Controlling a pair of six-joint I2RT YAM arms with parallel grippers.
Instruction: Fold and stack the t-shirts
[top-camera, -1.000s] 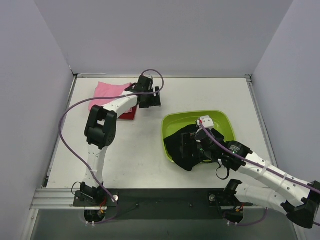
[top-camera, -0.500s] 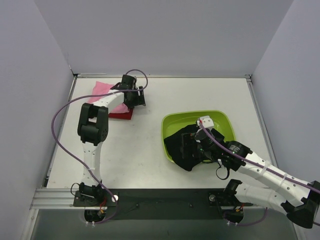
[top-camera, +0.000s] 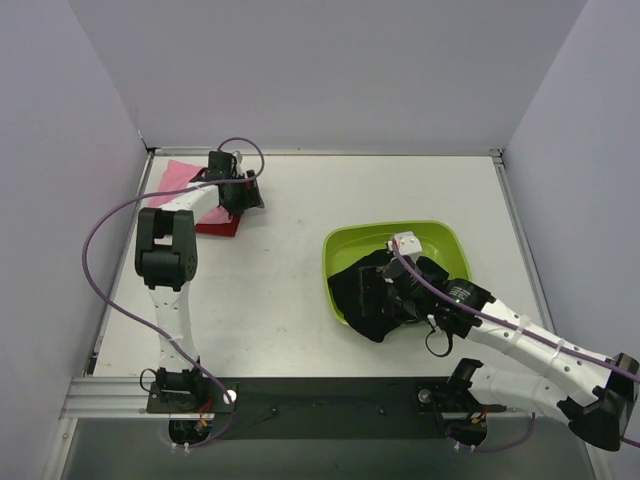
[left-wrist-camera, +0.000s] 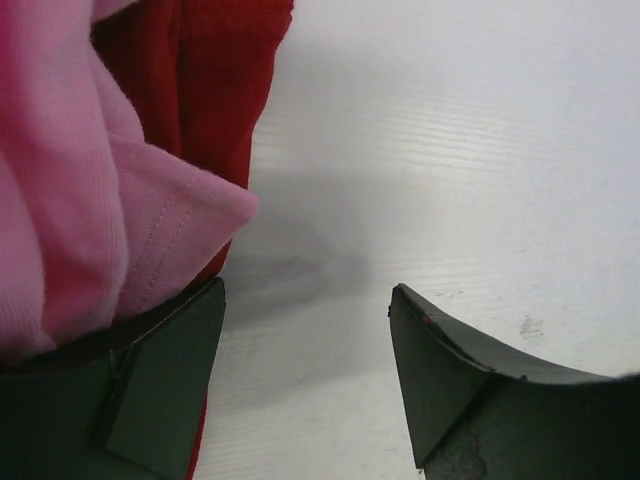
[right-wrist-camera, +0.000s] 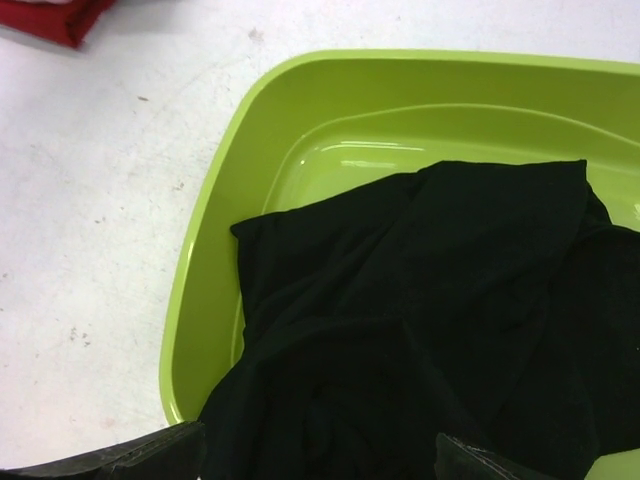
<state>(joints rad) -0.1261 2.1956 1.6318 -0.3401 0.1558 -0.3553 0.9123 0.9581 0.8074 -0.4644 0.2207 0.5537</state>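
The pink shirt (top-camera: 178, 174) lies at the far left corner, with the dark red shirt (top-camera: 218, 224) just in front of it. My left gripper (top-camera: 243, 198) is at their right edge. In the left wrist view it (left-wrist-camera: 305, 290) is open with only bare table between the jaws. Its left finger (left-wrist-camera: 170, 380) touches the pink cloth (left-wrist-camera: 80, 200), which lies over the dark red one (left-wrist-camera: 215, 80). The black shirt (top-camera: 362, 296) lies bunched in the lime-green tub (top-camera: 440, 238), spilling over its near left rim. My right gripper (top-camera: 388, 290) hovers open over the shirt (right-wrist-camera: 440, 320). No blue mark shows.
The tub's wall (right-wrist-camera: 230, 200) stands at centre right of the table. White walls close in the left, far and right sides. A purple cable loops from the left arm. The dark red shirt's corner (right-wrist-camera: 50, 20) shows at the top left of the right wrist view.
My left gripper has swung left along the far side, and the dark red and pink shirts have shifted left with it. The right gripper has barely moved over the black shirt.
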